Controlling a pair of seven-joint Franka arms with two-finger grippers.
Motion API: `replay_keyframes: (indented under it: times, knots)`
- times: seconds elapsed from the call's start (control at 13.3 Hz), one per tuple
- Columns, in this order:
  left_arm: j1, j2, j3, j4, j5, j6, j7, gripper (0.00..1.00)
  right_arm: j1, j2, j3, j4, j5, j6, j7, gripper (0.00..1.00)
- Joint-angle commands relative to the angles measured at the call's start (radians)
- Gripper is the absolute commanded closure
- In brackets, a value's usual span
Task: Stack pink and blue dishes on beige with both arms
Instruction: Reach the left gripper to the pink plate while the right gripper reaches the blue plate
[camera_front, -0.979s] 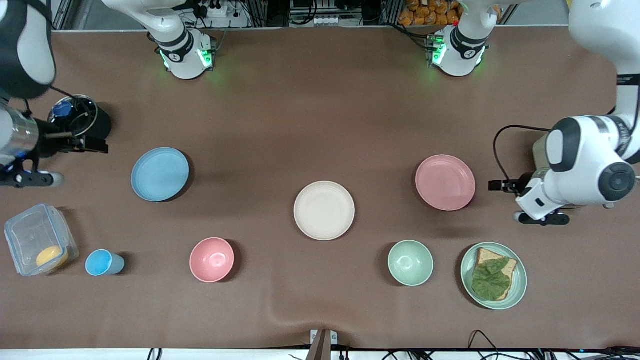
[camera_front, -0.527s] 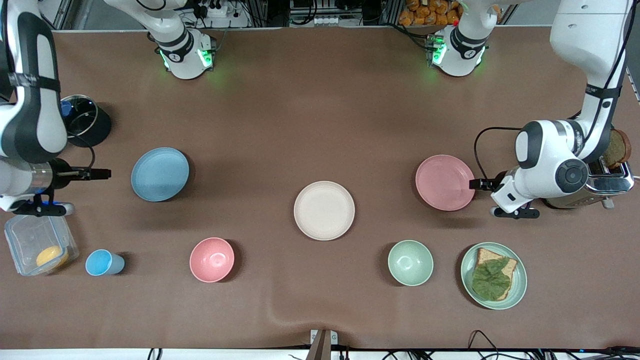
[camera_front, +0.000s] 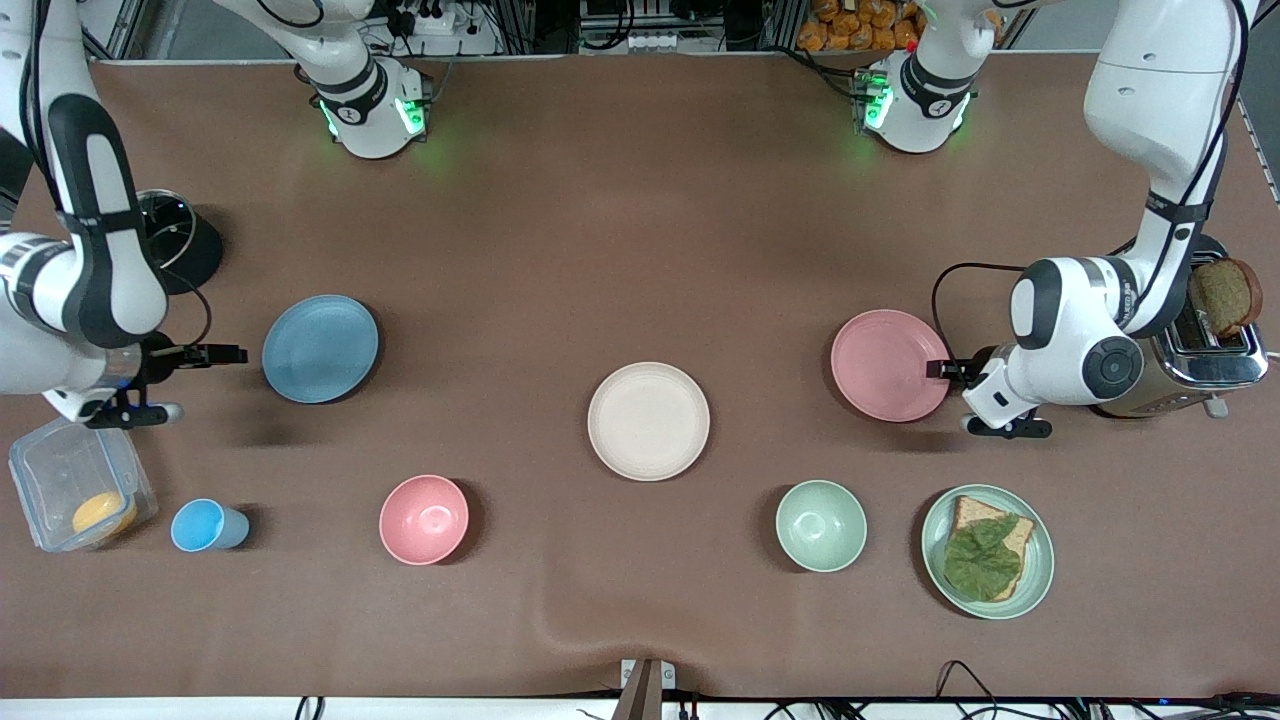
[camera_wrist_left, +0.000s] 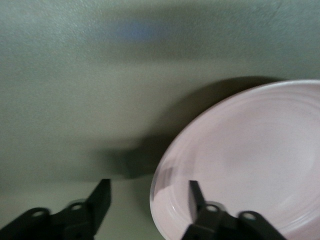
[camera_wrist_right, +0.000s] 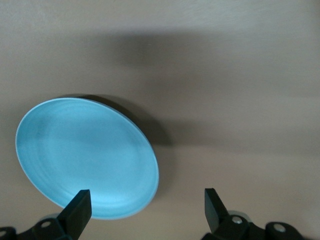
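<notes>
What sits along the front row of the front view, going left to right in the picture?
Clear container → blue cup → pink bowl → green bowl → green plate with toast.

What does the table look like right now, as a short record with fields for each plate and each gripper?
pink plate: flat on the table, toward the left arm's end
blue plate: flat on the table, toward the right arm's end
beige plate: between them, nothing on it
left gripper: open, fingers straddling the pink plate's rim
right gripper: open, beside the blue plate, apart from it
</notes>
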Motion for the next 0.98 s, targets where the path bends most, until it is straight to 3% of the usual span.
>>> replay_keyframes:
  times: [0.0,0.15,0.23,0.53,0.68,0.83,0.9]
  knots:
    - [0.013,0.004,-0.009,0.001,-0.037,0.011,0.033,0.77,-0.02,0.079,0.013,0.009,0.059,0.05,-0.065,0.0]
    - [0.011,0.013,-0.009,0.004,-0.045,0.009,0.036,0.97,-0.021,0.104,0.011,0.011,0.085,0.064,-0.082,0.0]
    - [0.011,0.013,-0.009,0.007,-0.045,0.006,0.038,1.0,-0.025,0.118,0.011,0.011,0.088,0.076,-0.094,0.0]
    - [0.008,-0.002,-0.019,0.037,-0.077,-0.047,0.038,1.0,-0.025,0.148,0.013,0.011,0.109,0.075,-0.125,0.0]
    - [0.01,-0.029,-0.034,0.112,-0.08,-0.151,0.036,1.0,-0.026,0.158,0.013,0.014,0.109,0.067,-0.16,0.42]
    - [0.01,-0.042,-0.069,0.227,-0.08,-0.259,0.036,1.0,-0.022,0.158,0.013,0.014,0.109,0.061,-0.162,0.89]
    - [0.007,-0.041,-0.089,0.29,-0.08,-0.29,0.032,1.0,-0.021,0.158,0.011,0.018,0.109,0.049,-0.162,1.0]
